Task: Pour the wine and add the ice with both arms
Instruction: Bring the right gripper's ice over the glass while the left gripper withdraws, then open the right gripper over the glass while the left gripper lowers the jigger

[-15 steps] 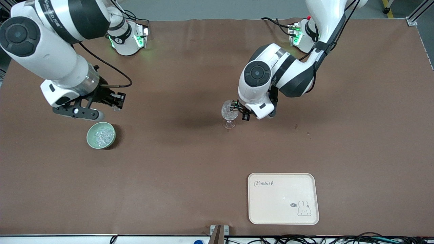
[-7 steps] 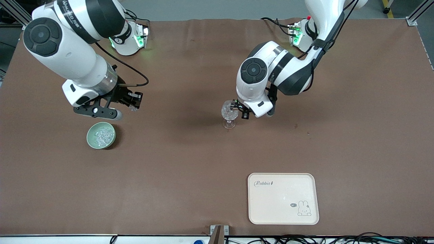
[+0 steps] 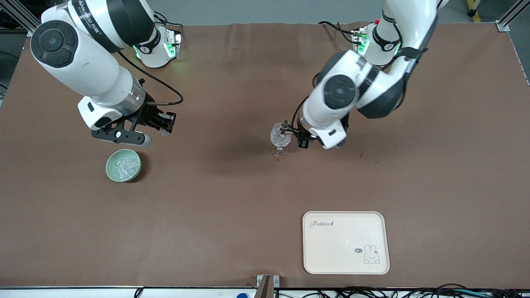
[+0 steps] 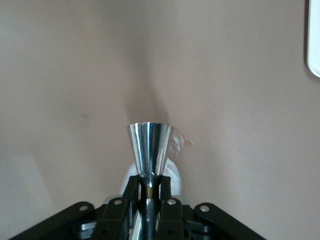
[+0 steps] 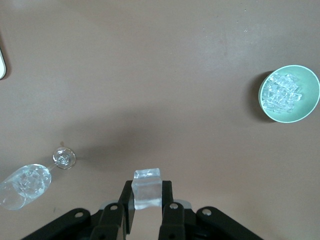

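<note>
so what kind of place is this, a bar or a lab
Most likely a robotics lab, not a bar: two bench-mounted arms, a brown-covered table with loose cables along its edge, and props only: a stemmed glass, a bowl of ice, a tray.

A cream rabbit-print tray [image 3: 345,242] lies on the brown table [image 3: 232,215].

Clear ice [image 5: 283,94] chunks heaped in green bowl [image 5: 310,111]; one cube [image 5: 146,188] held aloft

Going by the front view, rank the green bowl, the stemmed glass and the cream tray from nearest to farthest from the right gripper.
From the right gripper, which holds an ice cube:
1. Green bowl of ice, just nearer the camera than the gripper.
2. Stemmed glass, mid-table, by the left gripper.
3. Cream tray, by the table's near edge, toward the left arm's end.
</note>
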You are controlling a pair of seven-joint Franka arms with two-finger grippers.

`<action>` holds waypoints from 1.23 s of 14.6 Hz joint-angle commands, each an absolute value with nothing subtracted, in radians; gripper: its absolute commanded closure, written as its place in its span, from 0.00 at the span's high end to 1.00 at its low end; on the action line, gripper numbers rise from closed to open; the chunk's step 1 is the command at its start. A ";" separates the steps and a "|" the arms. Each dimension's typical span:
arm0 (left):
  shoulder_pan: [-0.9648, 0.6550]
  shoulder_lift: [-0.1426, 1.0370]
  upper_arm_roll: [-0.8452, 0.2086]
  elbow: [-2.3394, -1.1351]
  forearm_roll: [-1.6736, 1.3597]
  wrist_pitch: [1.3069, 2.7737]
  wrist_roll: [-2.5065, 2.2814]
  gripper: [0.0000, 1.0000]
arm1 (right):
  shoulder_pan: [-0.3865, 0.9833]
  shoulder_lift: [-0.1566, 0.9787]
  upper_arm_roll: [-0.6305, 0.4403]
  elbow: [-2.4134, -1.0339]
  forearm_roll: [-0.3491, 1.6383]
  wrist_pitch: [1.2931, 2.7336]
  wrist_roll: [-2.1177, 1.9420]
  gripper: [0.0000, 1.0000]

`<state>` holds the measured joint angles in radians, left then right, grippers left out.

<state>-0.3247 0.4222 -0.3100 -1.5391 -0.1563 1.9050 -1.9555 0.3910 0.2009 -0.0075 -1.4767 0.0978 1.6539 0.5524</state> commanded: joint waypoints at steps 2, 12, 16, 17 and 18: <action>-0.178 0.429 -0.318 -1.483 -0.364 1.882 -1.829 0.01 | 0.422 0.225 -0.012 -1.457 0.121 1.667 0.623 0.02; 0.101 0.705 -0.316 -1.339 -0.984 2.090 -1.352 0.01 | 0.705 0.471 -0.012 -1.281 0.118 1.793 1.072 0.02; 0.101 0.842 -0.305 -1.283 -1.199 2.232 -1.140 0.01 | 0.794 0.535 -0.014 -1.276 0.114 1.887 1.167 0.02; 0.103 0.886 -0.299 -1.257 -1.203 2.241 -1.093 0.01 | 0.807 0.549 -0.014 -1.276 0.114 1.902 1.169 0.02; 0.107 0.926 -0.296 -1.221 -1.204 2.243 -1.051 0.01 | 0.816 0.557 -0.014 -1.276 0.112 1.916 1.170 0.02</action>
